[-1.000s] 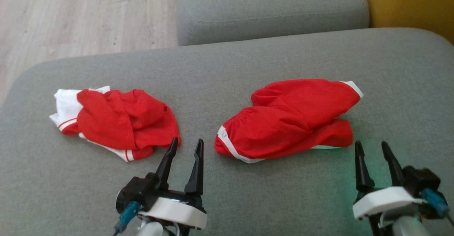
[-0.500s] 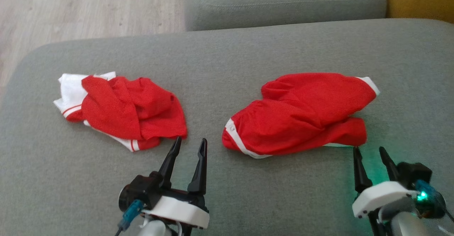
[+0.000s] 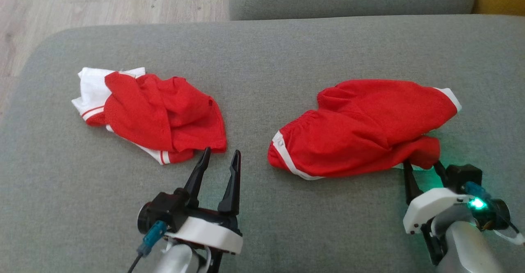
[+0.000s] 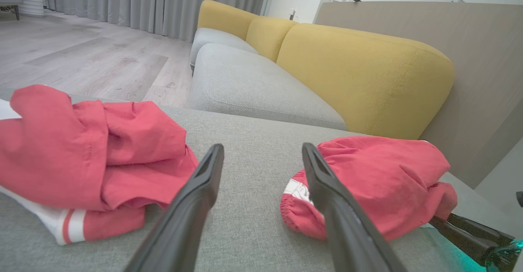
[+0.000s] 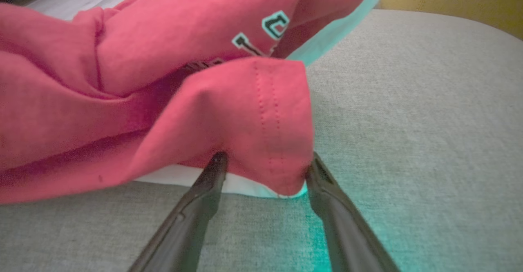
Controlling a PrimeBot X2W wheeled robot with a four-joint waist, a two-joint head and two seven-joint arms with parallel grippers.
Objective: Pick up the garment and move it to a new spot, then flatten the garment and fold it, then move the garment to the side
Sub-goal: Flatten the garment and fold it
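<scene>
Your right gripper (image 3: 421, 166) is the nearer arm. Its jaws stand wide open and straddle the hemmed fold at the near right end of the garment (image 3: 365, 129), not yet closed on it. The garment lies on the right half of the cushion (image 3: 262, 68), its long axis running left to right and slanting toward the far right corner. Your left gripper (image 3: 221, 152), jaws open and empty, hovers by the front edge between it and the second garment (image 3: 164, 113). Closing on that fold looks like your next move.
</scene>
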